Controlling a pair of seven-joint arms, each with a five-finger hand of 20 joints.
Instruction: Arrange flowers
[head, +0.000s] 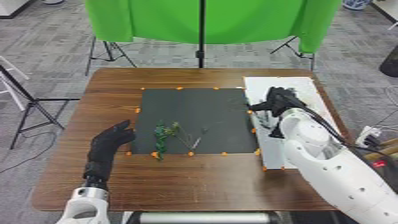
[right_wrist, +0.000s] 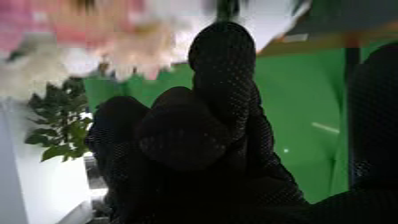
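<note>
On the lower part of the dark mat (head: 200, 105), left of its middle, lie the sprays (head: 176, 131): slim stems with small heads, some of them pale at the lower ends. A deeper green strand (head: 160, 136) lies just beside them, on their left, and runs down to the mat's near edge. The right wrist view has cream blossoms (right_wrist: 133, 47) and pink ones (right_wrist: 62, 12) close by the right hand (head: 282, 102), with green leaves (right_wrist: 62, 120) near them. That hand is over the white sheet (head: 302, 86) on the right side of the table (head: 191, 187); its thumb stands well apart from its fingers, and green shows between. Whether the hand touches any blossom, I cannot tell. Small orange markers (head: 190, 154) dot the mat's border. Just beyond the mat's left edge, over bare wood, the left hand (head: 108, 139) is relaxed and unclenched, pointing away from the near edge of the table and nearly level with the sprays. Past the far edge hangs a green cloth (head: 258, 22), with a dark pole (head: 202, 35) upright before it. Beyond the table's left side a black tripod (head: 35, 105) stands on grey carpet (head: 164, 55).
</note>
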